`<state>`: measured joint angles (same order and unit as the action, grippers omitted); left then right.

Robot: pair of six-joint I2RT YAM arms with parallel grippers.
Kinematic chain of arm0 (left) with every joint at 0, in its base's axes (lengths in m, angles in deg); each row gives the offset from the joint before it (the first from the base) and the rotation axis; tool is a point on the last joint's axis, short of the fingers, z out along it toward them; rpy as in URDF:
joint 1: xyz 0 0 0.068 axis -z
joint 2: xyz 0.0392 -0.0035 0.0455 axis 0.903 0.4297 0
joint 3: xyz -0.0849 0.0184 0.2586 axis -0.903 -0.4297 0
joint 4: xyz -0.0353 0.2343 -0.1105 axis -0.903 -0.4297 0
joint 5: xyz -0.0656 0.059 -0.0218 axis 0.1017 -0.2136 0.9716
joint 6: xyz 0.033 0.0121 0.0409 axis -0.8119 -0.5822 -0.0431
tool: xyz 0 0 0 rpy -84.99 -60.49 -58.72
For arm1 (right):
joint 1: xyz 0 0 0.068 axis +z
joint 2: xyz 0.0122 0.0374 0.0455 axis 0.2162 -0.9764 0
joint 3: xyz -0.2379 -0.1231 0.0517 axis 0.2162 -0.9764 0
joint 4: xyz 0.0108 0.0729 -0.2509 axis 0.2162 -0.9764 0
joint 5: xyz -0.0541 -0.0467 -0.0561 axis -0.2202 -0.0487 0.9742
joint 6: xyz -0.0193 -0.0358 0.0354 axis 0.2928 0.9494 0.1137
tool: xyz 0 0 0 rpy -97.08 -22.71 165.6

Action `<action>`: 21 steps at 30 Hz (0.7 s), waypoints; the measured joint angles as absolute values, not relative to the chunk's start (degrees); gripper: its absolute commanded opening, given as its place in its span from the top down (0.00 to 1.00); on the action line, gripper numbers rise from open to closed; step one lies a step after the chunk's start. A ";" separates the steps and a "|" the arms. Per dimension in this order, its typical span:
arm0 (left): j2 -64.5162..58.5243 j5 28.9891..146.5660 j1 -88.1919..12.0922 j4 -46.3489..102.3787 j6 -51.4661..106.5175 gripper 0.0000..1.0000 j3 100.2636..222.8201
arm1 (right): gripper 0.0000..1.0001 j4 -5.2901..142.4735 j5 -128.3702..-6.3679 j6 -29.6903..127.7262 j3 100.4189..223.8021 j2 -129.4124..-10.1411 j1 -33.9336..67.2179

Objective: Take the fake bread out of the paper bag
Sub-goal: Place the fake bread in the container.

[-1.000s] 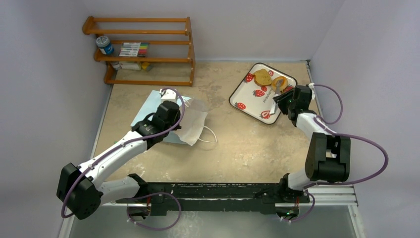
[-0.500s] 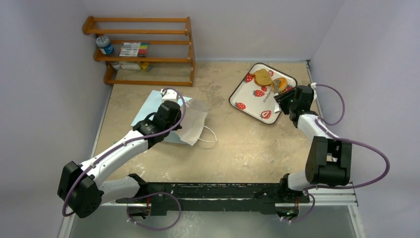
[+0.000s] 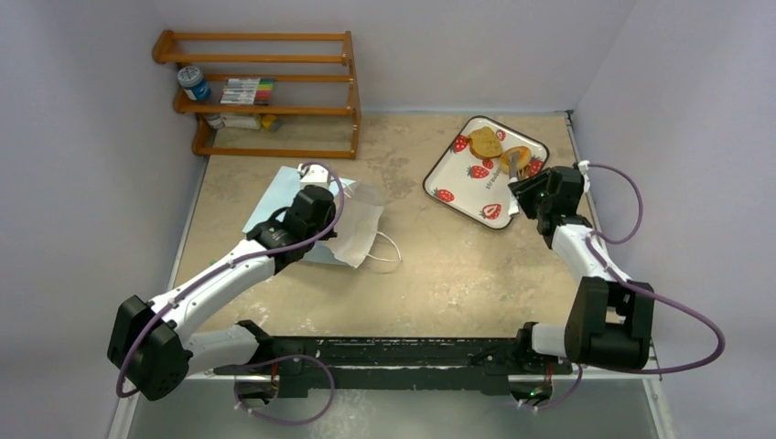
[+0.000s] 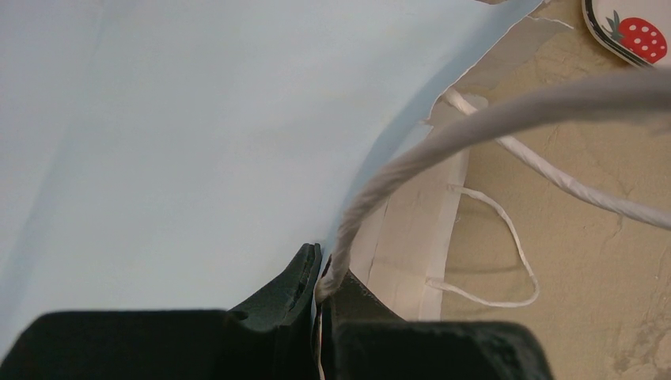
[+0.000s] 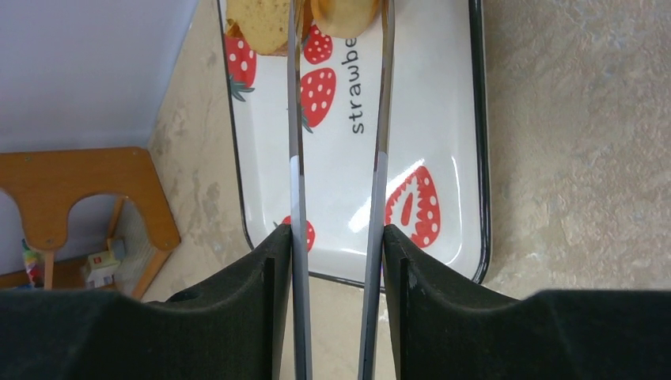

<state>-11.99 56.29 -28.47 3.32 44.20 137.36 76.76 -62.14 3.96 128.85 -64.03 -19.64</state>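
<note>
While left fingers pinch one paper bag, right fingers clamp tongs; two bread pieces on tray.

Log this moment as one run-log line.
left fingers: shut on cord handle of paper bag | right fingers: holding metal tongs | tong tips: at doughnut, over strawberry tray
</note>
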 measured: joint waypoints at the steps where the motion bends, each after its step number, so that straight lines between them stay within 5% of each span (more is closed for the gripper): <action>1: -11.97 56.32 -28.50 3.41 44.20 1.00 137.36 | 0.55 76.37 -62.01 3.96 128.67 -63.83 -19.64; 21: -12.25 56.32 -28.50 3.56 43.80 1.00 137.34 | 0.56 71.14 -57.47 2.40 128.10 -55.98 -19.64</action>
